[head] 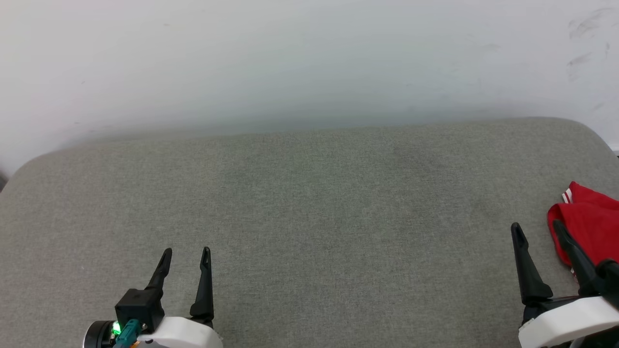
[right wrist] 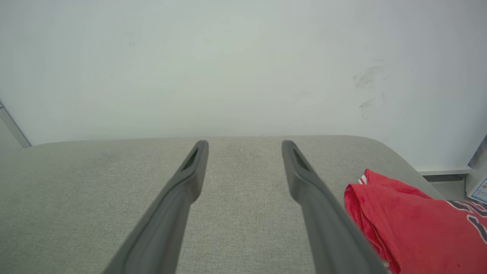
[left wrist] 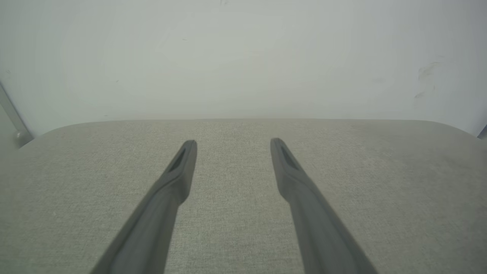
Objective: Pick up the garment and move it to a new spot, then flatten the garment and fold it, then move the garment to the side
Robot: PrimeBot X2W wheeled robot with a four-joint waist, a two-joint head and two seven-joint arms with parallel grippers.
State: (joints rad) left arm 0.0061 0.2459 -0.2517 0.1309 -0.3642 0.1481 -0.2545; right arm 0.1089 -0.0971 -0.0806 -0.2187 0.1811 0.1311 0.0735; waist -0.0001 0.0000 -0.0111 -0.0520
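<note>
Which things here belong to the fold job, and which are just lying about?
Job:
- garment, bunched at the pad's right end
- right gripper, open, next to it
- left gripper, open, over bare pad
- pad, the work surface

Lying about:
- box, beyond the pad's right end
- wall, scuffed
</note>
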